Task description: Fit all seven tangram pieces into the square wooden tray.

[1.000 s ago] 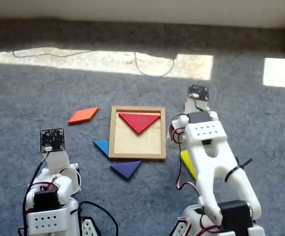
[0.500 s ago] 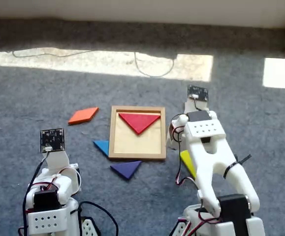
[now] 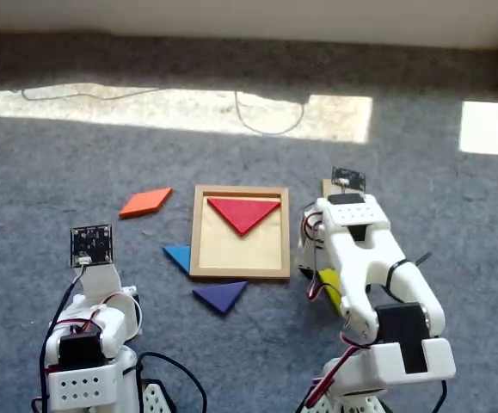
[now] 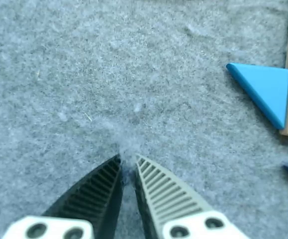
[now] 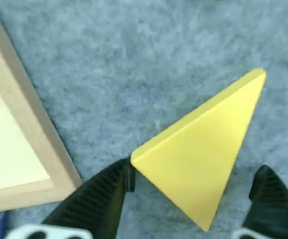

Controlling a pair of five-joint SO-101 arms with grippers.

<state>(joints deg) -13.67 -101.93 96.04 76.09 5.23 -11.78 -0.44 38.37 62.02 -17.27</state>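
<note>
- The left arm [image 3: 85, 344] was seen at the lower left of the high view, folded back over its base on the grey carpet [image 3: 59, 172].
- The left gripper [image 4: 128, 162] was held low over bare carpet. Its ribbed fingers [image 4: 161, 186] were drawn almost together with only a thin slit between them, and nothing was held.
- The right arm [image 3: 378, 284] was seen at the lower right of the high view, bent forward over the yellow triangle [image 3: 328, 286].
- In the right wrist view, the right gripper [image 5: 194, 173] was spread wide around the yellow triangle [image 5: 203, 149], which lay flat on the carpet. One dark finger [image 5: 104, 194] was touching a corner of the piece, and the other finger was just clear of its opposite edge.
- A dark blue triangle [image 3: 221, 295] was lying below the centre of the frame, just beside the near rim of the square wooden tray [image 3: 195, 232].
- A light blue triangle [image 3: 180, 255] was set against the tray's left rim, touching it.
- The tray was placed at the centre of the frame, between the two arms, with the yellow triangle just beside its lower right corner.
- A red triangle [image 3: 242, 212] was seated inside the tray, its long edge along the far rim and its apex pointed towards the tray's middle.
- An orange parallelogram [image 3: 145, 201] was lying apart from the tray, off its upper left corner.
- A thin cable [image 3: 266, 120] was trailed across a sunlit strip of carpet in the upper part of the frame.
</note>
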